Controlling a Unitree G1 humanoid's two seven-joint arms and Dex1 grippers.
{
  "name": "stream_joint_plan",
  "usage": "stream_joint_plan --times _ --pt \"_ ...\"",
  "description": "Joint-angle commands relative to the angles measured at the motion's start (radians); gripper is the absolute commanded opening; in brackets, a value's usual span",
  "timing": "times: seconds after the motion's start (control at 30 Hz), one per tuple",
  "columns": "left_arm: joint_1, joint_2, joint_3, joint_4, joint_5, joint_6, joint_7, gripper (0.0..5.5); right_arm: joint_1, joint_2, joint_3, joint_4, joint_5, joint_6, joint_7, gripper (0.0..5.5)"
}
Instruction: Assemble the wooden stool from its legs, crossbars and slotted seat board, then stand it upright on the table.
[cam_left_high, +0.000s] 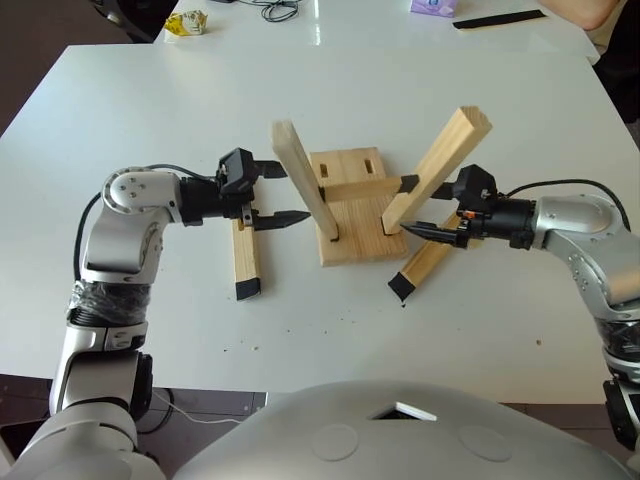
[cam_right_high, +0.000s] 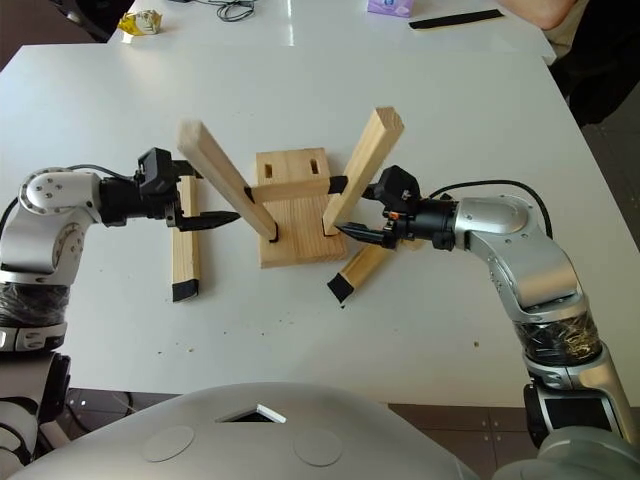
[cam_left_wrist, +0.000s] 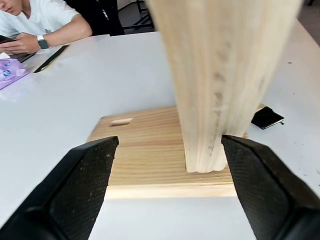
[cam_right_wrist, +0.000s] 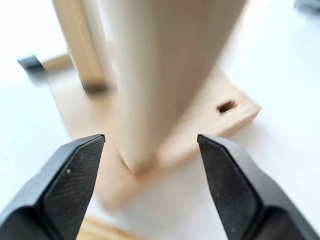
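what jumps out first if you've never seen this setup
At mid-table, a left leg and a right leg stand splayed in the seat board, joined by a crossbar. The open left claw and right claw each straddle one. Two spare legs lie flat beside the board.
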Motion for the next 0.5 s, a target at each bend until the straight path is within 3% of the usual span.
stream_joint_plan --times 0.03,0.27,0.5 --pt "0.010 0.017 0.003 -0.017 -0.011 -0.015 0.012 3.83 0.046 -0.007 -0.039 -0.048 0.038 0.009 -0.010 3.41" --pt "-0.014 0.033 0.010 0.040 0.002 -0.045 0.023 3.83 0.111 -0.019 -0.064 -0.088 0.053 0.001 -0.014 3.41" --pt "-0.037 0.072 0.051 0.099 0.002 -0.077 0.037 3.83 0.222 -0.052 -0.227 -0.119 0.076 0.003 -0.046 3.41"
